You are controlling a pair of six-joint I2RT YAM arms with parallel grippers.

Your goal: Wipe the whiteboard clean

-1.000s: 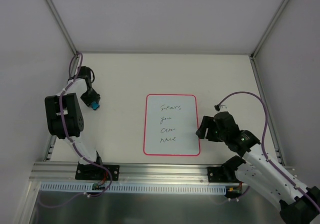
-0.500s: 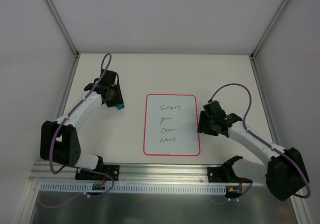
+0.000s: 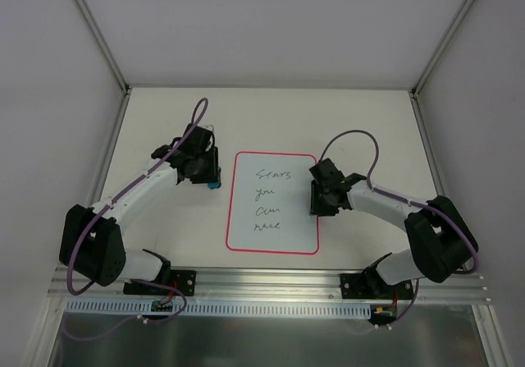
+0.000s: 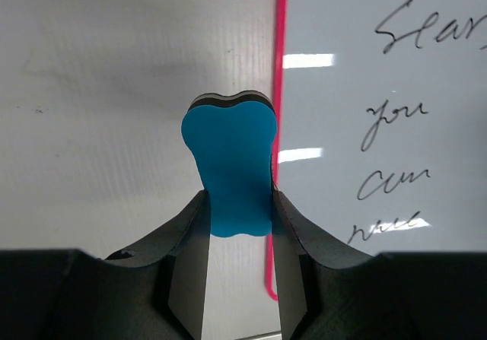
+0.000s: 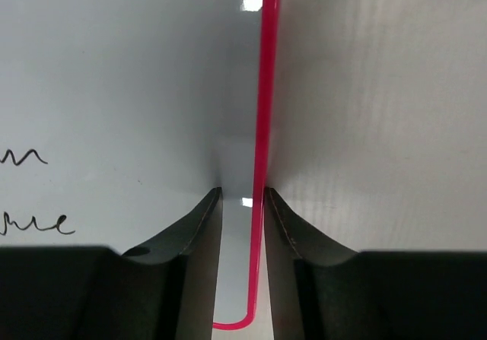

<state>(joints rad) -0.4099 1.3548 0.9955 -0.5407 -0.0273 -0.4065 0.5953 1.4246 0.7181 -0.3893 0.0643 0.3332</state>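
Note:
The whiteboard lies flat on the table with a red-pink border and several lines of dark handwriting. It also shows in the left wrist view and the right wrist view. My left gripper is shut on a blue eraser just left of the board's top-left corner. In the left wrist view the left gripper holds the eraser beside the border. My right gripper sits at the board's right edge. In the right wrist view the right gripper has its jaws almost together, straddling the border.
The off-white table is enclosed by white walls at the back and both sides. An aluminium rail carrying both arm bases runs along the near edge.
My left arm has swung right with the eraser up to the board's left edge. My right gripper has moved left onto the board's right edge. The board has shifted slightly left.

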